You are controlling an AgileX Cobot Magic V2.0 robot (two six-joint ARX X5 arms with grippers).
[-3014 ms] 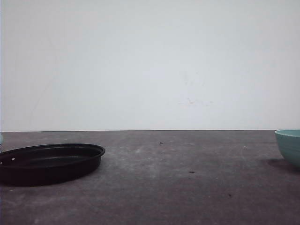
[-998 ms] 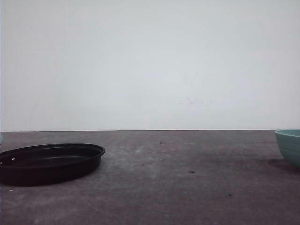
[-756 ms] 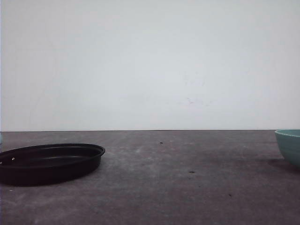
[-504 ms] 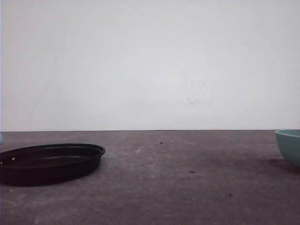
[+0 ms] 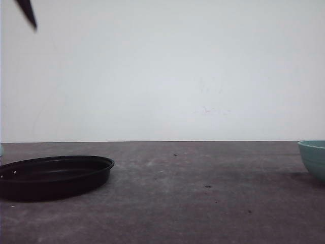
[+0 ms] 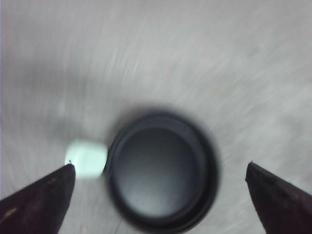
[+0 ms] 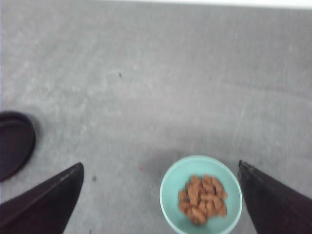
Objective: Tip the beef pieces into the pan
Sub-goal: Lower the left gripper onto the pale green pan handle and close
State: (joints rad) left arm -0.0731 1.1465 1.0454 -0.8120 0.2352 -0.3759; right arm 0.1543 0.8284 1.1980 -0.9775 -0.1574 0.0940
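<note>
Front view has the black pan [image 5: 53,175] sitting at my ten o'clock on the grey table [image 5: 203,203], and the teal bowl [image 5: 314,157] at my two o'clock, well apart from it. From my left claw [image 6: 161,173], spread wide with nothing between its fingers, I look down on the pan and its mint-green handle [image 6: 87,159]. My right claw [image 7: 161,168] is likewise agape, high above the bowl, where the beef pieces [image 7: 202,197] lie heaped.
</note>
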